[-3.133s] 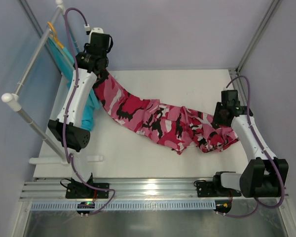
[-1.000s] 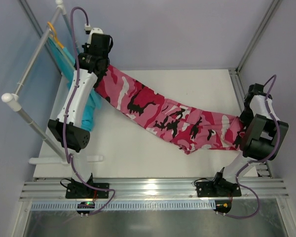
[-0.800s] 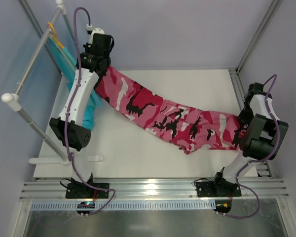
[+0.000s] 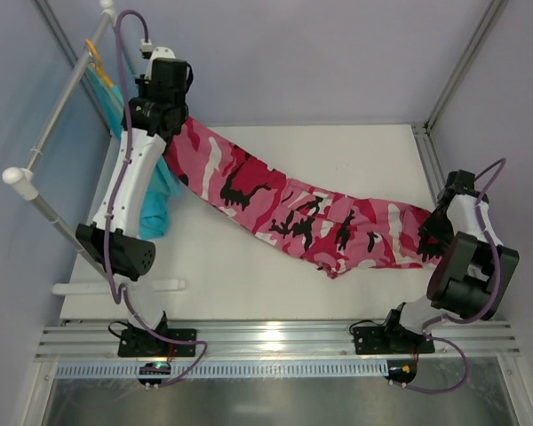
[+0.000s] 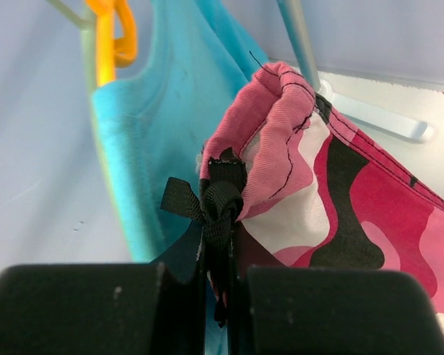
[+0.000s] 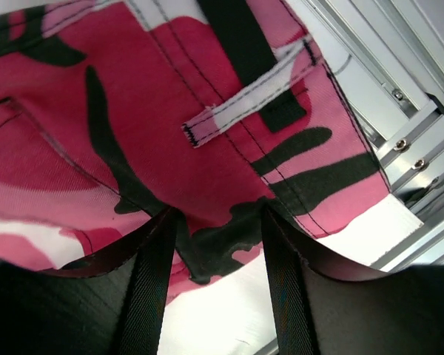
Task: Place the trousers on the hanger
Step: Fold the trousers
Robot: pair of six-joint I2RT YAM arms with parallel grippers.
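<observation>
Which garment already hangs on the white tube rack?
The plain teal cloth garment, on the orange hanger; the pink camouflage cloth trousers stretch over the white table.

The left gripper [image 5: 226,277] has swung closer to the rack [image 4: 41,133], drawing the leg end of the trousers [image 4: 311,222] along with it. At the end far from the rack, the right gripper [image 6: 218,244] has parted its fingers, freeing the waistband.

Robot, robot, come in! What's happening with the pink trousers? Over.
Left fingers shut on trousers hem. Right fingers open over waistband. Trousers draped across table, not hung yet. Teal garment beside hem.
</observation>
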